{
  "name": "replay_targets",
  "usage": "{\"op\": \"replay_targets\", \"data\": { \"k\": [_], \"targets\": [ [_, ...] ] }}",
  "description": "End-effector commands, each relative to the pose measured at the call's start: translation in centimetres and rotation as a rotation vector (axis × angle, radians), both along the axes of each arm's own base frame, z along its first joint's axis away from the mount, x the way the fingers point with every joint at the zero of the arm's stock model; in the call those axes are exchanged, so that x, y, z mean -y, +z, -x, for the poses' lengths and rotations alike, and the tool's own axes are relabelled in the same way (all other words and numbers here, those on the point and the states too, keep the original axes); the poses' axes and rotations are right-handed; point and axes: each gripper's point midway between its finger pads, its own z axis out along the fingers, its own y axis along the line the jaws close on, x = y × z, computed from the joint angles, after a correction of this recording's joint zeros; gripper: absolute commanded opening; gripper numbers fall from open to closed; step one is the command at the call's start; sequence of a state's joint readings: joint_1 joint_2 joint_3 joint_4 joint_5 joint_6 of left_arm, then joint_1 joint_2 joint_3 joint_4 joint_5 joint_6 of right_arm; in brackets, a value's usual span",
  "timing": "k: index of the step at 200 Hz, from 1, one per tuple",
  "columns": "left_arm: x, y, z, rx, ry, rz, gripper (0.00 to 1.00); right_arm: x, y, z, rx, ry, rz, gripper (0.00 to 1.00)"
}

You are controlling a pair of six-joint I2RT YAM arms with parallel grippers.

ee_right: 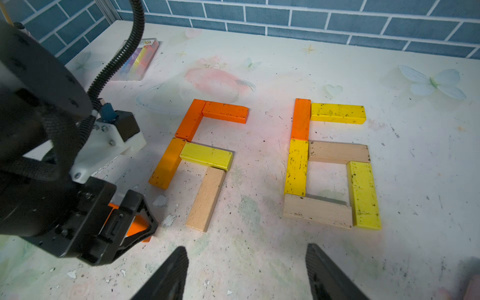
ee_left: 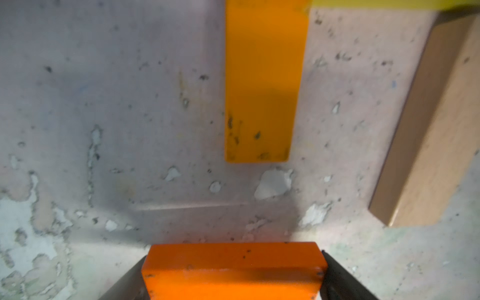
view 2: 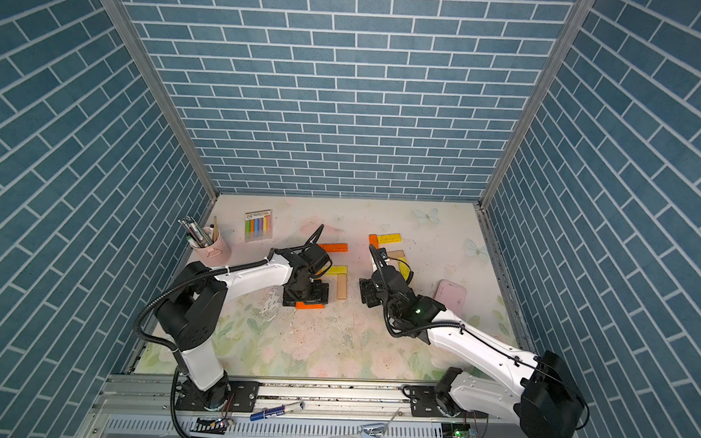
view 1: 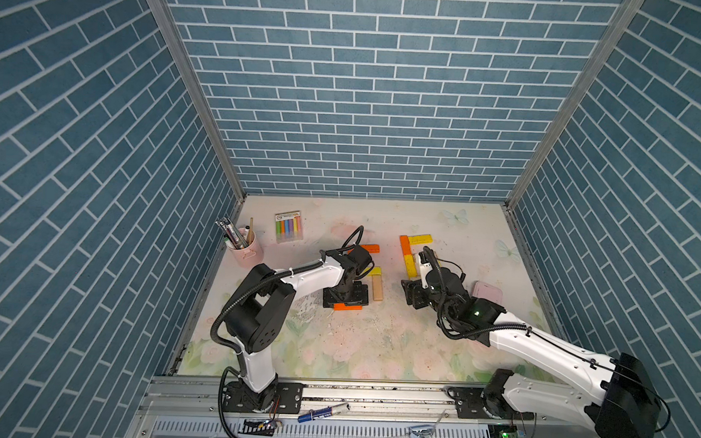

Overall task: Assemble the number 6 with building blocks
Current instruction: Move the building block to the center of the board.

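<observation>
Beyond block (ee_left: 233,259) in left claw (view 1: 346,304), chalk pack (view 1: 289,226)

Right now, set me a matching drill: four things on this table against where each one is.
Things:
1 pens
2 chalk pack
3 pink tray
4 lone orange block

Places:
A between the fingers of the left tool
B beside the right arm
C standing in the cup
D lying flat near the back wall

Pairs: 1-C, 2-D, 3-B, 4-A
</observation>
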State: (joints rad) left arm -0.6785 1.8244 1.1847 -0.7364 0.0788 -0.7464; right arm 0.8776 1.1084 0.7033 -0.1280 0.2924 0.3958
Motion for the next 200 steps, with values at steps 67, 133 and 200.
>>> {"op": "replay_targets", "data": {
  "k": [67, 133, 200],
  "targets": [
    [1.6, 0.9, -0.9, 0.0, 0.027, -0.05, 0.99, 1.2, 0.7, 0.6, 0.014, -0.008, -0.001, 0.78],
    [1.8, 4.9, -0.9, 0.05, -0.028, 0.001, 0.99, 1.2, 2.0, 0.7, 0.031, -0.004, -0.023, 0.76],
    [-2.3, 6.4, 1.8, 0.119, -0.176, -0.026, 0.94, 0.2, 0.7, 1.2, -0.018, 0.056, -0.006, 0.69]
  ]
}}
